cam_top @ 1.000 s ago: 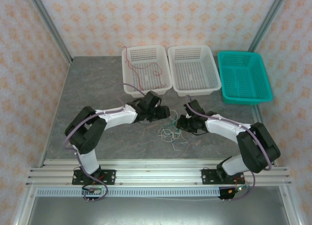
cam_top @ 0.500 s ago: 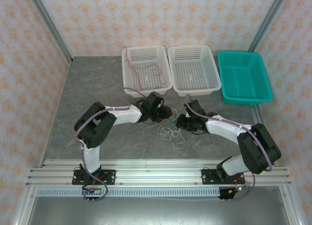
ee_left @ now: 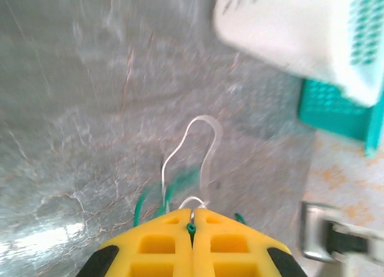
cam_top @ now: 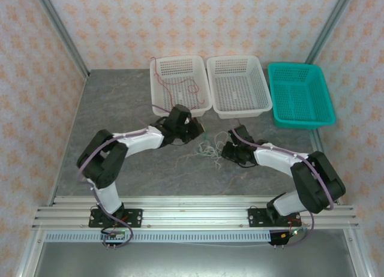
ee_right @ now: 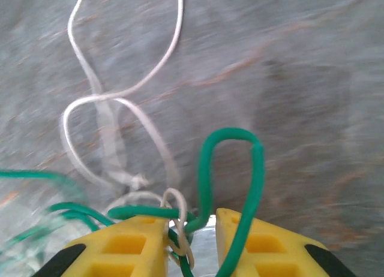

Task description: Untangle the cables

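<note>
Bases sit at the 6 o'clock edge of the table (cam_top: 120,115); bare grey top lies between them and the work, so there's plenty of room nearside.

Mid-table, the tangle (cam_top: 207,148) sits between both grippers. Left gripper (ee_left: 192,228), at 10 o'clock of the tangle, is clamped tight, pads meeting on the green cable (ee_left: 191,228), w/ a loop of white cable (ee_left: 203,119) standing out ahead of it. Right gripper (ee_right: 192,229), at 3 o'clock of the tangle, has its jaws narrow w/ green and white strands bunched in the gap; they sit loose there, not pinched, as the jaws open.

Change: 1 s ago the strands lay spread toward 6 o'clock of the grippers; since then the left gripper has drawn back toward 11 o'clock, the right has barely shifted, and the loose loops have been dragged up into a tighter bunch between the 2. My read: the pull is taking up slack but hasn't parted the 2 colours yet; more pull along the same line could cinch the knot rather than free it.

Room: the left gripper is now near the front wall of the left white basket (cam_top: 177,57), which holds a red cable (cam_top: 180,88); little travel left toward 12 o'clock there; open table toward 9 o'clock and 6 o'clock is the better way out. Farther off, the middle white basket (cam_top: 238,85) at 12 o'clock and the teal basket (cam_top: 300,94) at 2 o'clock line the far edge; the right arm has bare top toward 4 o'clock.
</note>
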